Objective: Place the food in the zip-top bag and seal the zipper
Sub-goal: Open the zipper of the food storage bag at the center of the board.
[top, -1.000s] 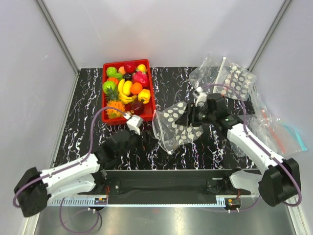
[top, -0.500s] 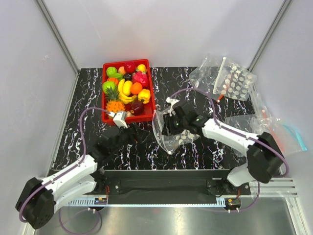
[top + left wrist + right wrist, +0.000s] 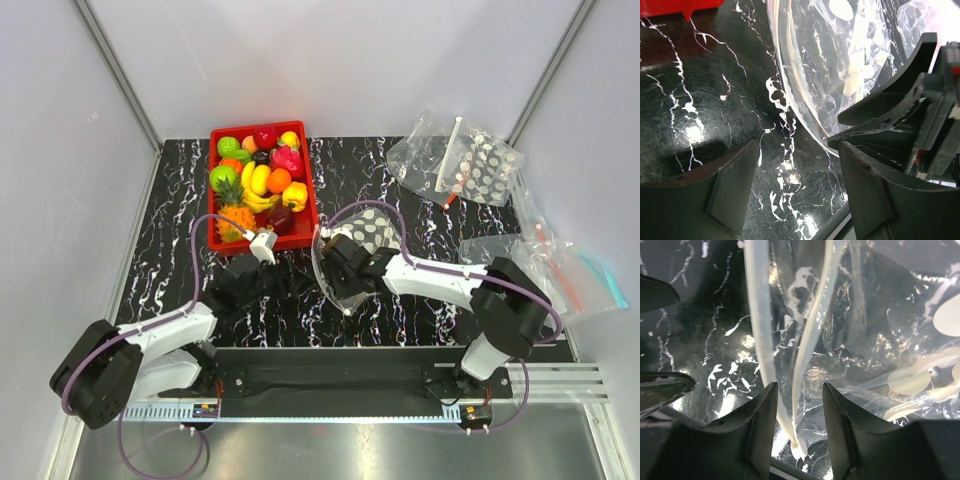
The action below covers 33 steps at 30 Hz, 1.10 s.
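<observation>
The white-dotted zip-top bag lies crumpled at the table's middle, empty, its mouth facing left. My right gripper is open and straddles the near end of the zipper; the two pale strips are parted and join at the corner between the fingers. My left gripper is open and empty, low over the table just left of the bag. The food sits in the red tray: the pineapple and the yellow bell pepper among several others.
A second dotted bag lies at the back right. Plain clear bags with red and blue strips lie at the right edge. The right gripper shows close beside my left fingers. Grey walls enclose the table.
My right gripper has moved left and nearer along the bag to its near left corner, and the bag lies much as before. My left gripper has come down, close to the bag.
</observation>
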### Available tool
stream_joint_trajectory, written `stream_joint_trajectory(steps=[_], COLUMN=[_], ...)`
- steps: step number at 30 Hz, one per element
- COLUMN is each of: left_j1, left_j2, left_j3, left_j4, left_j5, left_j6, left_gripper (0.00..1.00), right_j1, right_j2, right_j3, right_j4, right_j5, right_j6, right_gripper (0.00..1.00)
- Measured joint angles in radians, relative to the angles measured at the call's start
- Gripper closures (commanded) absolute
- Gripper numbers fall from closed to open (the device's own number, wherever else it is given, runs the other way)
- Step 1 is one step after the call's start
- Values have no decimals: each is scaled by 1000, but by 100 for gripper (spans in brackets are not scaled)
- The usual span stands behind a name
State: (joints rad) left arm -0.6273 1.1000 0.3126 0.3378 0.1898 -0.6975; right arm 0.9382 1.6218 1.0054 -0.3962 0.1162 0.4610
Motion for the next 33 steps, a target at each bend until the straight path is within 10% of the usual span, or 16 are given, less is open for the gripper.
stream_joint_trajectory(steps=[6,11,33], left_j1=[0,0,-28], left_j2=[39,78,184], left_j3=[2,11,35], left_j4=[39,63,182], left_j5=[11,15,45], left_j6=[-3,-3,-33], left_gripper=[32,35,34], right_j1=[18,37,119], right_j2=[26,66,-232], right_j3=[-6,-6,-143], right_j4=[-3,-10,66], right_j5=[48,83,209], right_j6=[21,31,23], right_gripper=[60,96,100])
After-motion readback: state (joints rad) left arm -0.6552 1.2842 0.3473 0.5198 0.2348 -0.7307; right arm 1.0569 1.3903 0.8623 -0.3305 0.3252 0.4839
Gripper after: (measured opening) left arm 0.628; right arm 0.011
